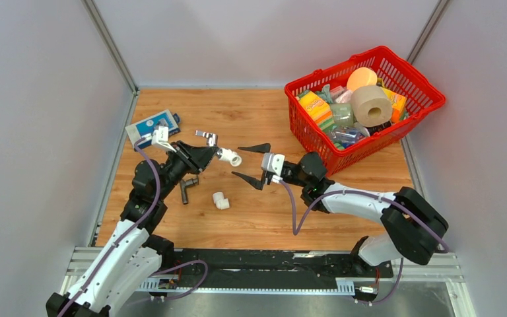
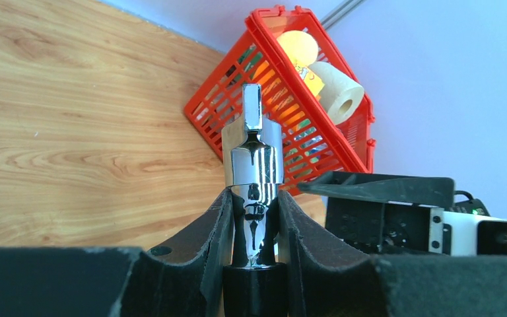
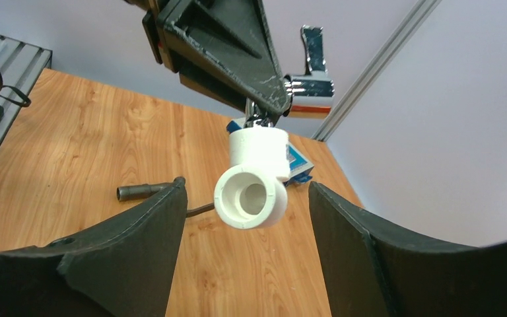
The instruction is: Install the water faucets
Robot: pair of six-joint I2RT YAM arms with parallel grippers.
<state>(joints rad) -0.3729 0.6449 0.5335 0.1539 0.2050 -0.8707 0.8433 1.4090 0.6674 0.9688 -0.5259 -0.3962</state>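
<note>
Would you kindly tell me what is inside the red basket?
Inside the red basket lie a paper roll, an orange ball, a yellow-and-green sponge and clear plastic items. Whatever sits beneath them is covered.

A shiny chrome metal faucet (image 2: 254, 158) with a small flat handle stands clamped between the left gripper's (image 1: 211, 153) fingers, handle end protruding. A dark grey L-shaped metal faucet (image 1: 186, 189) lies flat below that gripper, apart from it.

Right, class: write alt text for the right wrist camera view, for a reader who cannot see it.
A white elbow fitting hangs in mid-air, its open end facing the camera, joined to a chrome faucet that the left gripper holds from above. The right gripper, open, frames it on both sides. A dark grey faucet lies on the wooden table behind.
</note>
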